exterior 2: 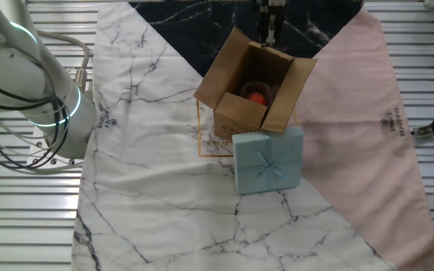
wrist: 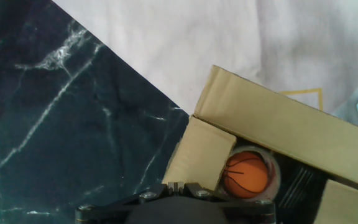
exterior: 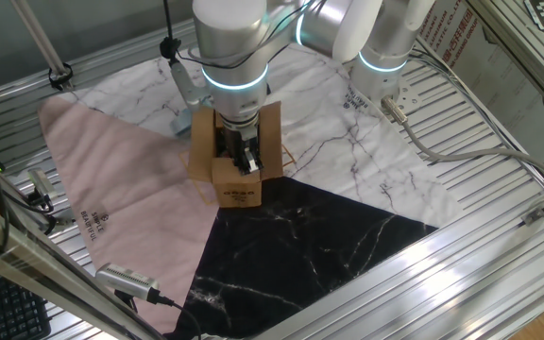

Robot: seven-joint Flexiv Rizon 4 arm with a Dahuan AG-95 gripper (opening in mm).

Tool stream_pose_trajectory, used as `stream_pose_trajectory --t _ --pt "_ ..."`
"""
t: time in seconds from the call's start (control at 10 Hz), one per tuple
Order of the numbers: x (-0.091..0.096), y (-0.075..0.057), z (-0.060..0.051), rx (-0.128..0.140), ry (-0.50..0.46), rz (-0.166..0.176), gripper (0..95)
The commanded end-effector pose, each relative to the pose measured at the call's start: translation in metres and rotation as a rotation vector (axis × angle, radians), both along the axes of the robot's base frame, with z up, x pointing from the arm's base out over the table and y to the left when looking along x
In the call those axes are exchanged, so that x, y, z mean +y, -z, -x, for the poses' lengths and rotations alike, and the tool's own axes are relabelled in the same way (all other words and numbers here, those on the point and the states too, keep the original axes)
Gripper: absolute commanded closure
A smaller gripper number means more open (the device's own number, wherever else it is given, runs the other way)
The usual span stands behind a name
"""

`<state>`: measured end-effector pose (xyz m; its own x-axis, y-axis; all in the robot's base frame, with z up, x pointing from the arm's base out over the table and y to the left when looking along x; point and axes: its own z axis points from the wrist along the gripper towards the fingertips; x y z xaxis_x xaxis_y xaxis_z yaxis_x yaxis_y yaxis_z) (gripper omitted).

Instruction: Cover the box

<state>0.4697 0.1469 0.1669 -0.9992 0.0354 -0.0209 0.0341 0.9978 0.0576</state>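
The box (exterior 2: 253, 89) is seen near the middle of the counter (exterior 2: 157, 188), where the white marbled, pink and black cloths meet, with its flaps standing open. Inside it, a small orange ball (wrist: 246, 175) is visible. A light blue gift box (exterior 2: 269, 159) is set touching the carton on its white-cloth side. The claw (exterior: 244, 156) is lowered over the open top toward the black-cloth side; it is clenched, holding nothing.
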Motion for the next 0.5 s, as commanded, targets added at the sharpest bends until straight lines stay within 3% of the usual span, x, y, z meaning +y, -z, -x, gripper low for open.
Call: stream_pose_trajectory --t 0.1,0.5 --pt "-0.0013 0.0006 0.0004 -0.001 -0.007 0.009 95.0" --pt "-0.0015 0.0009 0.0003 -0.001 -0.007 0.007 95.0"
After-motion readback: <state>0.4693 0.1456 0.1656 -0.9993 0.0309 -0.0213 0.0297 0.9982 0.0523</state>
